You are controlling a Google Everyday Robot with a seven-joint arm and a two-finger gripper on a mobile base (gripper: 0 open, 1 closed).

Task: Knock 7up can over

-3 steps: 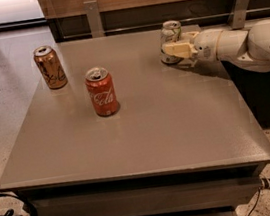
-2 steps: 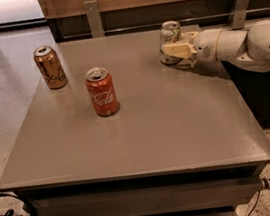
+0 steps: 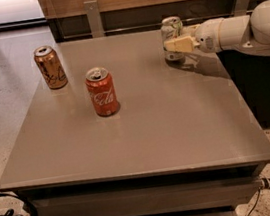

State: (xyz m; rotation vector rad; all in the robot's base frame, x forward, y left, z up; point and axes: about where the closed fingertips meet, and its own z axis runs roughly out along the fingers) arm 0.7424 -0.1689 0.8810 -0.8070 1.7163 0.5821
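The 7up can [image 3: 171,27], silver-white with green markings and a silver top, is held upright just off the table near its far right edge. My gripper [image 3: 177,46], cream-coloured at the end of the white arm [image 3: 235,33], reaches in from the right. It grips the can round its middle and hides that part.
A red-orange Coca-Cola can [image 3: 102,91] stands upright left of the middle of the grey table [image 3: 169,135]. A copper-brown can [image 3: 50,67] stands at the far left. A wooden wall with metal brackets runs behind the table. Cables lie on the floor at the lower left.
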